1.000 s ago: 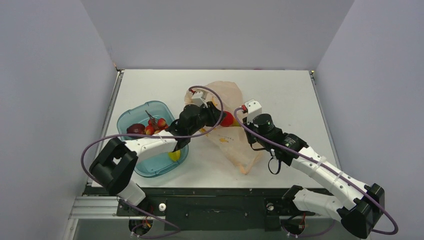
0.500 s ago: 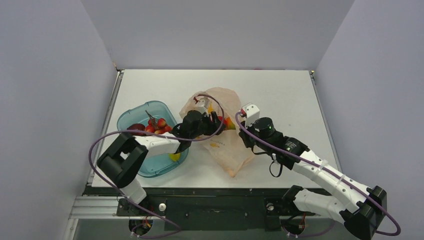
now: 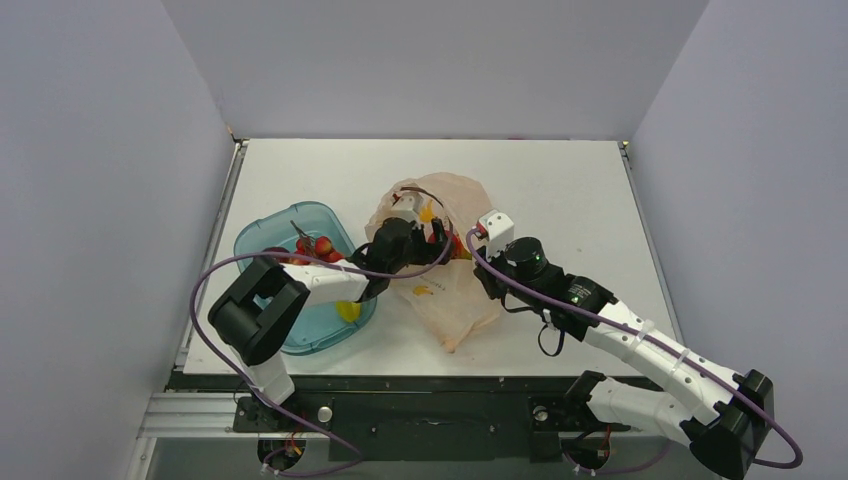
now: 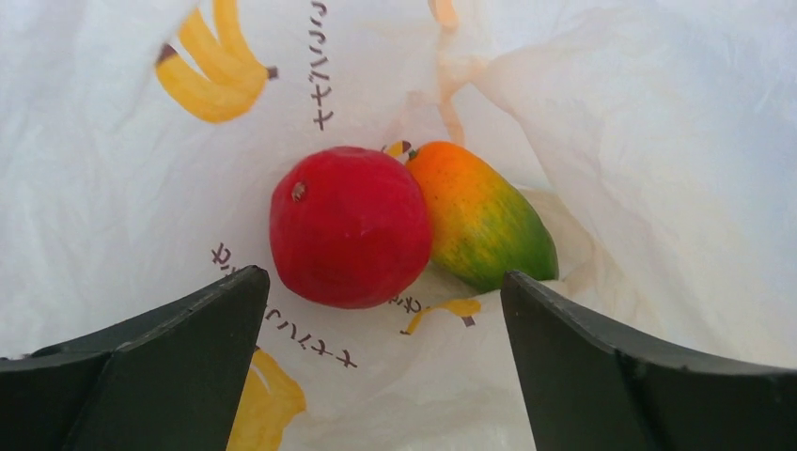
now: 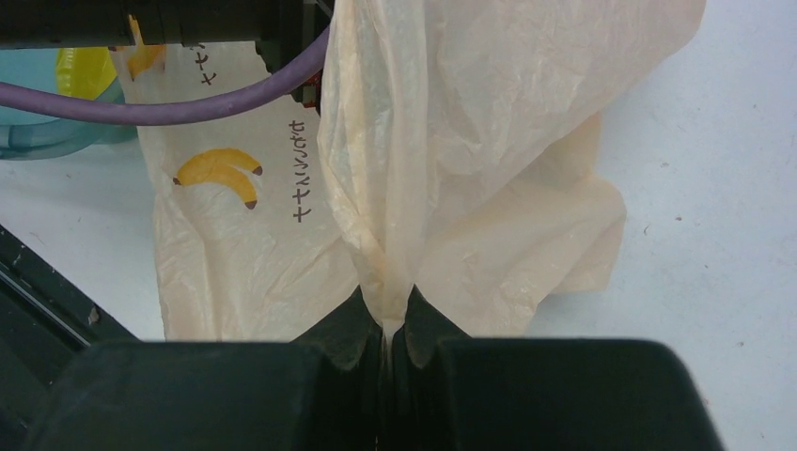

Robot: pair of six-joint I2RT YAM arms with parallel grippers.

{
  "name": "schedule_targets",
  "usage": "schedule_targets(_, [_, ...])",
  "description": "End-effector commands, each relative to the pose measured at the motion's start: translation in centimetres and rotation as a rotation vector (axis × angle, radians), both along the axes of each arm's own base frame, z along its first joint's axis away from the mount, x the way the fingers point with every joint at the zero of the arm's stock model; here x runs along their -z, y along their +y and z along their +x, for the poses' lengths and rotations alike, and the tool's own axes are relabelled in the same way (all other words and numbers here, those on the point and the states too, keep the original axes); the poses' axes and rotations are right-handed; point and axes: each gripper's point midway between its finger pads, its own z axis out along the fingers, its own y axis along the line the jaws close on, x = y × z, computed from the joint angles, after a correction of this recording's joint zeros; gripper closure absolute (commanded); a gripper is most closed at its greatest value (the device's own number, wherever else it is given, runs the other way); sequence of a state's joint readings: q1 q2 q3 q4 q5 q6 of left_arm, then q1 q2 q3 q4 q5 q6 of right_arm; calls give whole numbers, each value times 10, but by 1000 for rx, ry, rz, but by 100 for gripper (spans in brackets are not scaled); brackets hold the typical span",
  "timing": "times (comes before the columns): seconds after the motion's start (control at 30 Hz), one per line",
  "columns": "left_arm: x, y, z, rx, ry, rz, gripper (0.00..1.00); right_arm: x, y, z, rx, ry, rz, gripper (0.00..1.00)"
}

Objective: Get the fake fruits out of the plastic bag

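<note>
Left wrist view: left fingers (image 4: 160,366) spread wide inside bag (image 4: 611,122), facing red fruit (image 4: 350,226) and mango (image 4: 481,218); right wrist view: right fingers (image 5: 340,331) pinch a bag fold.

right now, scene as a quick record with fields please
left gripper: open, inside the plastic bag, nothing held
right gripper: shut on a pinched fold of the plastic bag
in bag: red fruit and mango, touching side by side
teal tray: holds red fruit bunch and a yellow fruit
</note>
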State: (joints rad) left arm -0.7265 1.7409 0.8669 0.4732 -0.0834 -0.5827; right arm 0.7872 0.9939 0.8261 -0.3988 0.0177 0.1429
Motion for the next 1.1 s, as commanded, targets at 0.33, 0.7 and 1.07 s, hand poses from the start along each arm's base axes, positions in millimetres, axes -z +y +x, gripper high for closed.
schedule_targets(0.33, [-20,-16,55,-125,-84,23,3,-12,7,5,-19,-34,20,100])
schedule_targets(0.7, [29,-35,50,-66,29,59,7,-7,1,5,-8,-47,-2,100])
schedule_targets(1.07, [-28,-42,28,50,39,-59,63,-1,-26,23,183,-99,-29,100])
